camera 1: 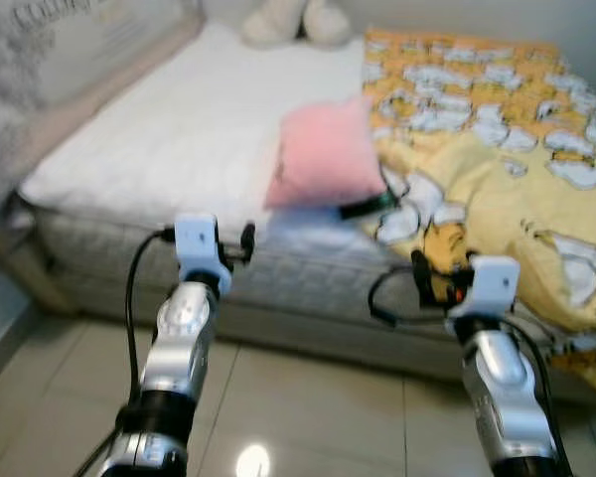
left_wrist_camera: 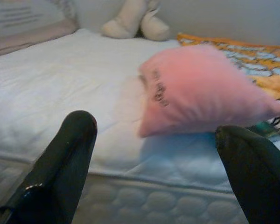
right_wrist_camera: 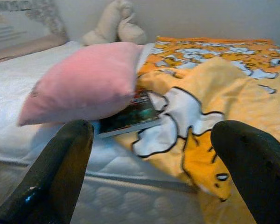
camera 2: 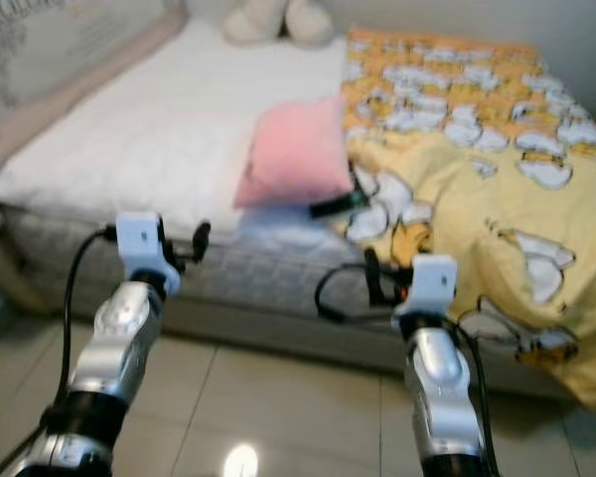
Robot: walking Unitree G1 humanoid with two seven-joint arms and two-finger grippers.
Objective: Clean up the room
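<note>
Standing at the foot edge of the bed, the robot holds both silver arms raised over the pale tiled floor (camera 1: 308, 397), short of the mattress. The left end effector (left_wrist_camera: 154, 154) has its two black fingers spread wide and grips nothing; it faces the near edge of the white quilted mattress (camera 1: 169, 139). The right end effector (right_wrist_camera: 151, 163) is likewise spread wide and empty, facing the near edge where the blanket hangs over.

A soft pink square pillow (camera 1: 323, 154) lies on the mattress close to the foot edge, about midway across the bed, its right side touching the blanket. A flat dark book or magazine with a glossy cover (right_wrist_camera: 130, 116) lies partly under the pillow's lower corner, its other end resting against the blanket; its title cannot be read. A yellow fleece blanket printed with white and orange cartoon figures (camera 1: 497, 129) covers the right half of the bed and drapes over the foot edge toward the floor. A cream plush toy (left_wrist_camera: 135, 21) sits at the head edge against the wall. A padded beige bed rail (camera 1: 99, 70) runs along the left edge of the mattress. Both head views are slightly blurred.
</note>
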